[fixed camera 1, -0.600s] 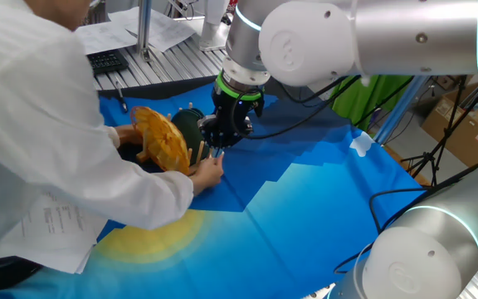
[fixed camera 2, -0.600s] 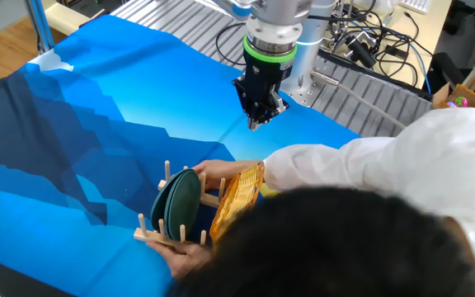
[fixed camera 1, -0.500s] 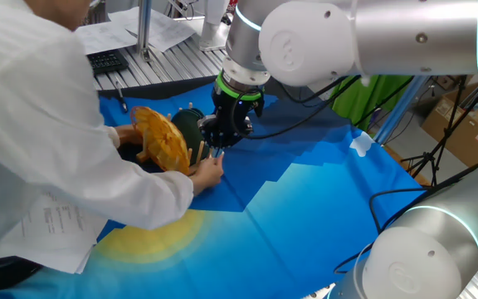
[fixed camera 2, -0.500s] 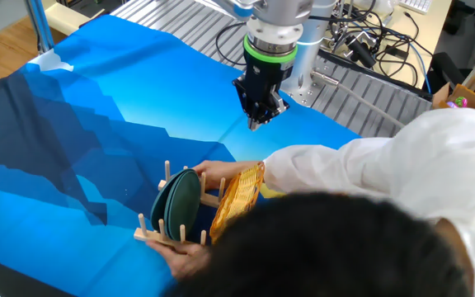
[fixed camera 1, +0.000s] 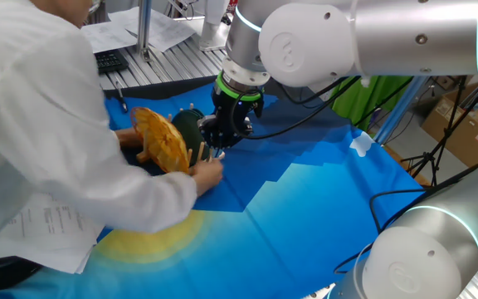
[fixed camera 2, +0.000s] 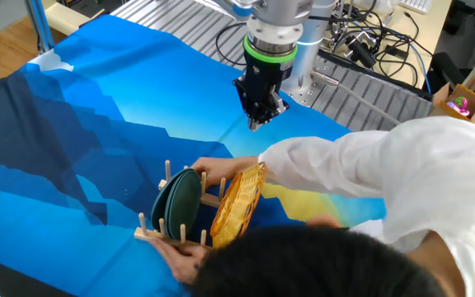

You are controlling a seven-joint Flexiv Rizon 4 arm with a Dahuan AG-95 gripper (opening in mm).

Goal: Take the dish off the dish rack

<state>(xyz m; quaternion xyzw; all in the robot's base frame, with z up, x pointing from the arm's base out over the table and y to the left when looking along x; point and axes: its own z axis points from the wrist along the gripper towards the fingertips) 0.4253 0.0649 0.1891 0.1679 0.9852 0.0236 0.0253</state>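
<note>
Gripper [fixed camera 2: 256, 124] fingers are seen pressed together, grasping nothing, hung above the blue cloth [fixed camera 2: 97, 124]. Below and in front of it, well apart, the dish [fixed camera 2: 237, 202] is stood on edge in the dish rack [fixed camera 2: 165, 233] beside a dark green plate [fixed camera 2: 182, 204], with a person's hand [fixed camera 2: 213, 172] laid on the rack.

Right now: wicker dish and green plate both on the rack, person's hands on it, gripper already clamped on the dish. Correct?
One error: the gripper is not on the wicker dish. The other fixed view shows it hanging above the blue cloth, apart from the rack. The green plate and dish stand on the rack, with the person's hands on it.
</note>
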